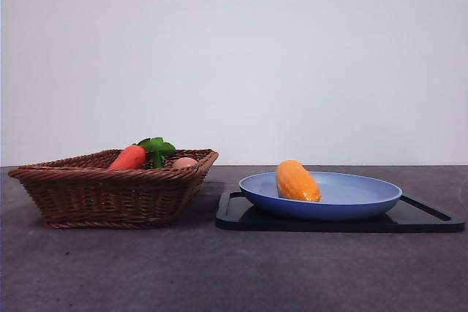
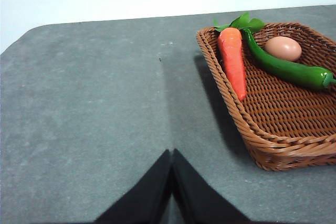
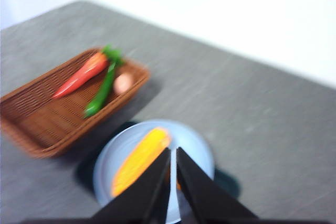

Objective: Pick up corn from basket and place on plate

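The corn [image 1: 296, 180] lies on the light-blue plate [image 1: 365, 199], at its left side, with nothing touching it. In the blurred right wrist view the corn [image 3: 139, 158] rests on the plate [image 3: 197, 145] beneath my right gripper [image 3: 174, 150], which hangs well above it with its jaws together and nothing held. The wicker basket [image 1: 110, 195] stands to the plate's left. My left gripper [image 2: 172, 153] is shut and empty over bare table, off to one side of the basket [image 2: 294, 108]. Neither arm shows in the front view.
In the basket [image 3: 42, 119] lie a carrot [image 2: 233, 61], a green pepper [image 2: 283, 69] and a pale egg [image 2: 283, 48]. The plate sits on a flat black tray [image 1: 424, 221]. A white wall runs behind the grey table.
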`<move>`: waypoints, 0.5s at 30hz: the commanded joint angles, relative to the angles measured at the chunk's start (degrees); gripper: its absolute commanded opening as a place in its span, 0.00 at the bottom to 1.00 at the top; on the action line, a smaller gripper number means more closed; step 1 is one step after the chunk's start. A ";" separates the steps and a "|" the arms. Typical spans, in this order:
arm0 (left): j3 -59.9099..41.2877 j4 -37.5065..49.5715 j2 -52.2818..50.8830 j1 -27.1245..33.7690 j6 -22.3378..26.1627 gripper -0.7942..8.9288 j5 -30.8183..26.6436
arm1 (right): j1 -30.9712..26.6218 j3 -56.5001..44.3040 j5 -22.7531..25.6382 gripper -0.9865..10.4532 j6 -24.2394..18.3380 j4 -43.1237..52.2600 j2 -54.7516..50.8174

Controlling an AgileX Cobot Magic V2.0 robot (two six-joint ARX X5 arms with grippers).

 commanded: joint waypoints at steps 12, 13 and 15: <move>-0.76 -2.71 -0.04 0.17 -0.26 0.09 0.42 | -4.39 -35.60 10.88 0.09 4.96 26.99 -26.64; -0.76 -2.71 -0.04 0.17 -0.26 0.09 0.42 | -4.35 -37.66 11.52 0.09 5.73 27.80 -28.35; -0.76 -2.71 -0.04 0.17 -0.26 0.09 0.42 | -4.35 -41.00 12.31 0.09 6.51 29.20 -30.91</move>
